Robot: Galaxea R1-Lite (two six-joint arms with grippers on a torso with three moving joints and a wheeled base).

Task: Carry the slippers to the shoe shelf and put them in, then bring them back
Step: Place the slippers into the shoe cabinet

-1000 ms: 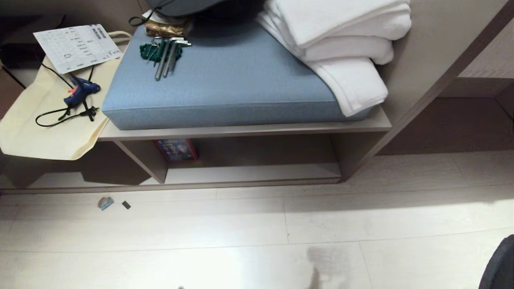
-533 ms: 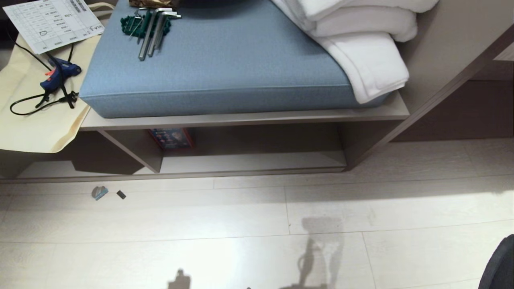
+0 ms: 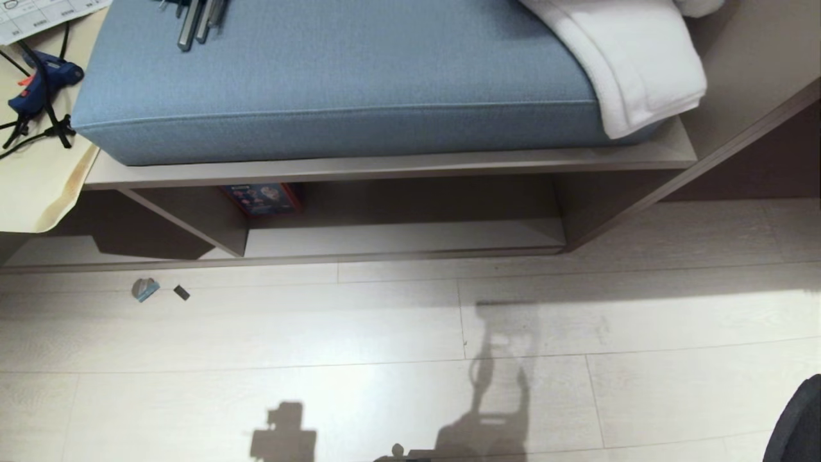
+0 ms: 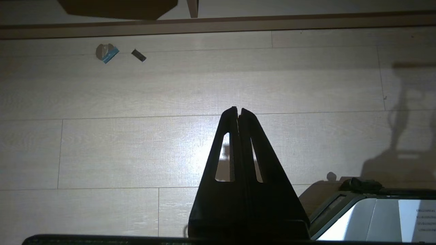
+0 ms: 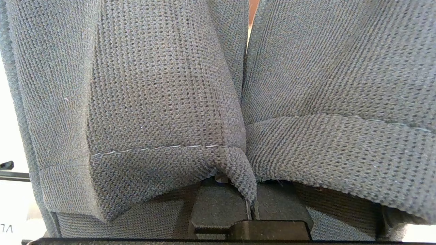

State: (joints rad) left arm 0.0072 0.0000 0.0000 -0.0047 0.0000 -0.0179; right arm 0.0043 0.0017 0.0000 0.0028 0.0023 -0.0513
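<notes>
As the head cam has tipped lower over the last sec, the shoe shelf (image 3: pixel 404 236) now sits mid-view w/ more floor (image 3: pixel 385 333) near. R gripper (image 5: pixel 250 207) fingers are clamped shut on the slippers (image 5: pixel 163 102); L gripper (image 4: pixel 237 110) fingers are shut, empty, above floor. Likely lining up to slot them in.

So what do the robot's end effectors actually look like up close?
The left end effector has two black, flat, triangular fingers, tapering to narrow tips, each with a long slot cut through it, rising from a wide black base. In the right wrist view grey knit fabric hides nearly everything of the right end effector: only dark, matte flat pads and a black block show.
</notes>
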